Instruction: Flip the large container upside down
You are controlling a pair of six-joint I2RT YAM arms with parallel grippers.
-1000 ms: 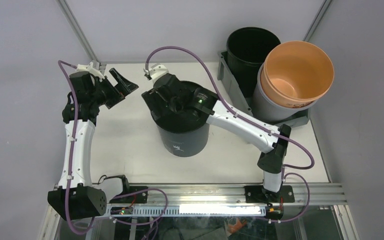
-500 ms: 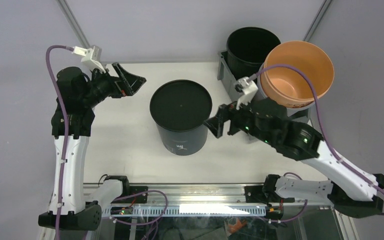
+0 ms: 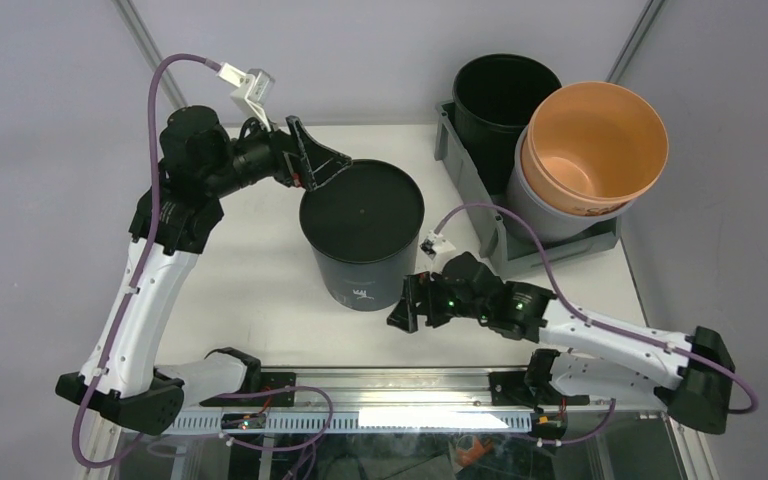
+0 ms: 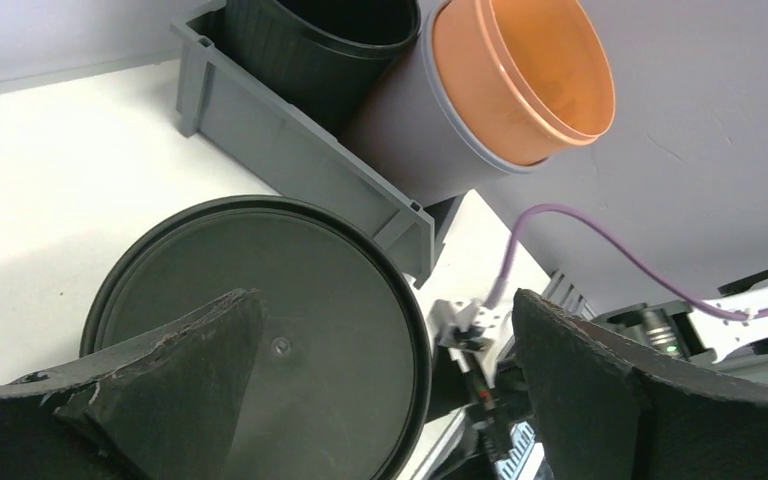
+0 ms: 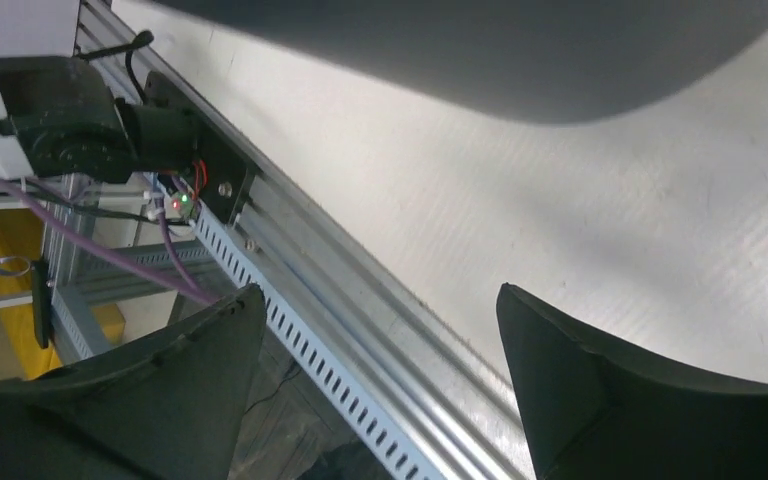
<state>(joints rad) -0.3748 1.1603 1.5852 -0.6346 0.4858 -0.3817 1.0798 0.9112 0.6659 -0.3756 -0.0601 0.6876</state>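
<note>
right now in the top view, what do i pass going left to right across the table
left arm → dark bucket mid-table → black bucket → orange bucket, nested in a pale grey bucket. The grey bin holding those three overlaps them, so it's left out.

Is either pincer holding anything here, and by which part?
Nothing is held: left pincer gapes over the upturned black round plastic bucket, right pincer open beside it.

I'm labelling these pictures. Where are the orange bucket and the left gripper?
orange bucket (image 3: 605, 120): top view, on its inner wall.
left gripper (image 4: 385, 297): left wrist view, midway between its fingertips.
</note>
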